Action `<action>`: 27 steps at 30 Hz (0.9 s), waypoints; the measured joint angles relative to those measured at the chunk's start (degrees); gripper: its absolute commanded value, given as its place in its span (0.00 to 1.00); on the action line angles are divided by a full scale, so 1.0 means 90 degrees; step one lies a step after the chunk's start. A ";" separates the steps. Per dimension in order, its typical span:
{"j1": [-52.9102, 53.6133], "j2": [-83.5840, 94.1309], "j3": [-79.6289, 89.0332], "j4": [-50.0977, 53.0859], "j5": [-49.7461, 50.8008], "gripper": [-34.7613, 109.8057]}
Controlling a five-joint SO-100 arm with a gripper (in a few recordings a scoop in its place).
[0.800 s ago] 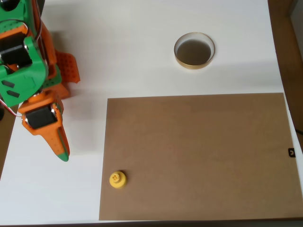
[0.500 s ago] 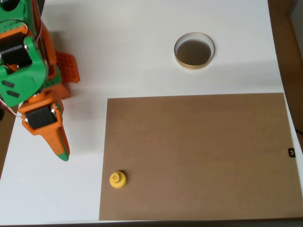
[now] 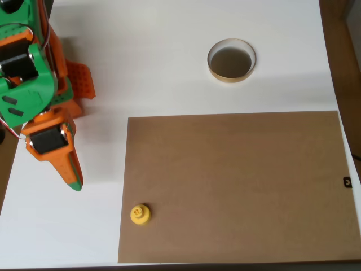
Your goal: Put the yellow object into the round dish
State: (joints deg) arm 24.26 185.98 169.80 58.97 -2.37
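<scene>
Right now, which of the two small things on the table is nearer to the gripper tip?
The yellow object, at the brown board's lower left corner. The round dish lies much farther from the gripper.

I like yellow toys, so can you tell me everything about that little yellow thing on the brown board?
The yellow object is a small bright yellow piece that looks like plastic, with a wider round base and a narrower knob on top showing tiny dark dots. It stands upright near the lower left corner of the brown board in the overhead view. Only the board touches it. It sits far from the round dish, and nothing holds it.
</scene>
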 measured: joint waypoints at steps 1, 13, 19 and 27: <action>0.0000 0.0000 0.0000 0.0020 0.0010 0.24; 0.0156 0.0000 0.0000 0.0020 0.0127 0.24; 0.0156 0.0000 0.0000 0.0020 0.0127 0.24; 0.0156 0.0000 0.0000 0.0020 0.0127 0.24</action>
State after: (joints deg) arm 25.66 185.98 169.80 59.15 -1.23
